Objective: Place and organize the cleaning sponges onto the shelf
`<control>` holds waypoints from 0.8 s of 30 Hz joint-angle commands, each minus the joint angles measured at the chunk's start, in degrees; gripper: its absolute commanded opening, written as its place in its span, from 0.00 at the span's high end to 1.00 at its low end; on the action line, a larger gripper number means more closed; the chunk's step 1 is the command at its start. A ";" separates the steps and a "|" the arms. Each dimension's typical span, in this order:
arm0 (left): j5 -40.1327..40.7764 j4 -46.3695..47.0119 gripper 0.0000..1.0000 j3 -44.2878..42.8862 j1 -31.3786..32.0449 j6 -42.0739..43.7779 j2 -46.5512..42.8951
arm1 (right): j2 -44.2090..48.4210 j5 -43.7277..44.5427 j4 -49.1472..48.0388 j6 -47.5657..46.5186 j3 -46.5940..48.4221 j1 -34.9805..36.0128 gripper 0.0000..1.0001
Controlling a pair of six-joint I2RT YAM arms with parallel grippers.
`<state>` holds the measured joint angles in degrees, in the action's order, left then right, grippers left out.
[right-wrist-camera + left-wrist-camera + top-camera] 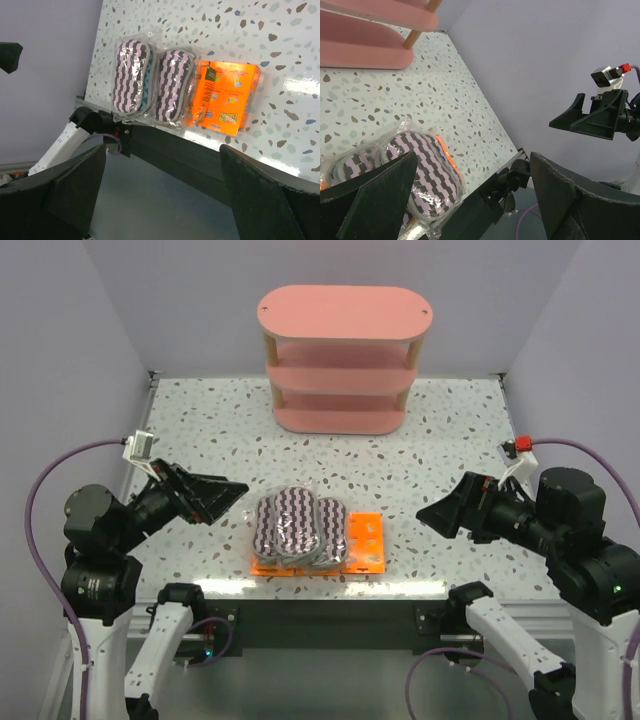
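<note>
Pink boards of the shelf [345, 360], at the far side of the surface [200, 430], carry nothing that the views show; all three tiers appear bare. Progress is therefore judged to be at the start, with no pack placed yet.

Location of the cleaning sponges: one cluster at the near edge of the surface, between the two arms and well apart from the shelf. Three zigzag packs [295, 528] in clear wrap lie side by side, touching. The orange packets [366, 540] lie flat just to their right, touching the nearest pack. An orange edge also shows under the packs' near-left corner, so some packs appear to rest on orange packets. The number of packets cannot be told.

The left fingers [218, 496] stand wide apart and hold nothing, left of the cluster. The right fingers [445, 514] are likewise wide and hold nothing, to its right.

Remaining: carry every pack to the shelf and arrange the packs on its tiers.
</note>
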<state>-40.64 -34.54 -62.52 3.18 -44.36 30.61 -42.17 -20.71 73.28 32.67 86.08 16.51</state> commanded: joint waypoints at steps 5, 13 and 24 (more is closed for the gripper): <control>-0.58 0.01 0.00 -0.76 0.16 -0.21 -1.08 | -0.72 -6.09 2.23 -7.17 -1.88 0.19 0.01; 0.13 -7.29 0.00 1.26 0.16 3.66 -2.75 | -4.05 -6.10 1.96 -12.01 -5.40 0.89 0.01; 2.76 -11.60 0.00 0.47 0.16 5.60 -1.87 | -17.93 2.76 -10.25 -6.30 -5.93 19.32 0.01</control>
<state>-38.72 -44.14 -61.49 3.18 -40.51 28.12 -56.71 -22.31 69.47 24.05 78.04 28.88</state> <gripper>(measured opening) 0.997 0.986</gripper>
